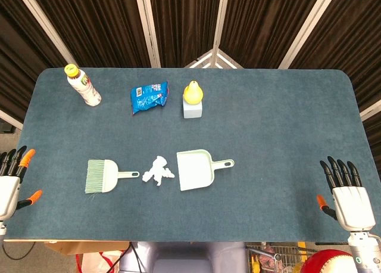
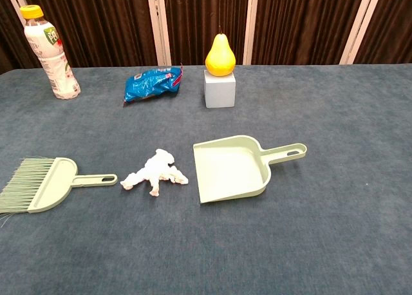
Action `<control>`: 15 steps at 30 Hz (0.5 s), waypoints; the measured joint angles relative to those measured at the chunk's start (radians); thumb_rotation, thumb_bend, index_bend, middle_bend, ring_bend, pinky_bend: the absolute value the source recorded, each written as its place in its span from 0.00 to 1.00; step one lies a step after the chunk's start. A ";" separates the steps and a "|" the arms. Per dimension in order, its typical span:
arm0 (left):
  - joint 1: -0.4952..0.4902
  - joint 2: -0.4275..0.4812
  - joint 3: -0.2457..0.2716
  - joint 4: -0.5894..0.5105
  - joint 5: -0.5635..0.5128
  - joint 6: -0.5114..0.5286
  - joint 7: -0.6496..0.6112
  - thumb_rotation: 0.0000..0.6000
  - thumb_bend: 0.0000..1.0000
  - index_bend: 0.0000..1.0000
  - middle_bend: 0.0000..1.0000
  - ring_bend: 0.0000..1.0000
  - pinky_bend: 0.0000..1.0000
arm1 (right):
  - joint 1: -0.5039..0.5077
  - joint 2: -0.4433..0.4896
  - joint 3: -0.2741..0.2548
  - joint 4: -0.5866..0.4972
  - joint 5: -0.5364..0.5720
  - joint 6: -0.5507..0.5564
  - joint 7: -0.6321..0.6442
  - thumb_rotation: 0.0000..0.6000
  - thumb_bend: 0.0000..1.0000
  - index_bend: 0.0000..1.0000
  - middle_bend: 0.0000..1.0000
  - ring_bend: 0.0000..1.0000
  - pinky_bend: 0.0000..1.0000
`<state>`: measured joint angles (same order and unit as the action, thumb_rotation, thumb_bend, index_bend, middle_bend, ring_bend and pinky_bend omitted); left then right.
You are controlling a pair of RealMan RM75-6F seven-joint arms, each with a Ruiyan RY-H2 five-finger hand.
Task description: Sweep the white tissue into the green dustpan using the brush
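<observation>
Head view, from above: one blue-carpeted desk spans the frame, with the robot's left hand at the near left edge and its right hand at the near right edge, both holding nothing, fingers spread and straight, well apart from every object. Largest of the task's things is the single green dustpan, lying flat near the middle of the desk, its handle pointing right and its open mouth facing left. One brush lies to the left, bristles pointing left, handle pointing right toward the one crumpled white tissue, which rests on the desk between brush handle and dustpan mouth, just beside both. Along the far side stand one bottle with a yellow cap, one blue snack packet, and one yellow pear atop one small grey block. By these pictures the sweep has not yet begun; the step in hand appears to be the first reach. That move likely calls for the left hand to travel right to the brush handle and close around it, while the right steadies the dustpan handle.
</observation>
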<state>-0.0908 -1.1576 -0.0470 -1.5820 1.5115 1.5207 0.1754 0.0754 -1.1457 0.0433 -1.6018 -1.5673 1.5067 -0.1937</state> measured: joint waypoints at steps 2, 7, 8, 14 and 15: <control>0.000 0.001 0.001 -0.003 -0.005 -0.006 0.000 1.00 0.00 0.00 0.00 0.00 0.00 | 0.003 0.003 0.001 -0.013 0.004 -0.006 -0.009 1.00 0.35 0.00 0.00 0.00 0.00; -0.001 0.002 -0.001 -0.007 -0.002 -0.003 0.003 1.00 0.00 0.00 0.00 0.00 0.00 | 0.005 0.007 0.002 -0.024 0.008 -0.011 -0.018 1.00 0.35 0.00 0.00 0.00 0.00; 0.000 0.001 0.000 -0.005 0.000 0.000 0.002 1.00 0.00 0.00 0.00 0.00 0.00 | 0.005 0.007 0.002 -0.027 0.009 -0.012 -0.019 1.00 0.35 0.00 0.00 0.00 0.00; -0.001 0.002 0.000 -0.002 -0.001 -0.004 -0.010 1.00 0.00 0.00 0.00 0.00 0.00 | 0.006 0.003 0.002 -0.041 0.009 -0.012 -0.040 1.00 0.35 0.00 0.00 0.00 0.00; -0.002 0.002 0.000 -0.003 -0.001 -0.005 -0.010 1.00 0.00 0.00 0.00 0.00 0.00 | 0.005 0.002 0.002 -0.042 0.011 -0.012 -0.042 1.00 0.35 0.00 0.00 0.00 0.00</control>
<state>-0.0928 -1.1553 -0.0468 -1.5850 1.5109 1.5153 0.1656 0.0808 -1.1435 0.0456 -1.6442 -1.5567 1.4950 -0.2354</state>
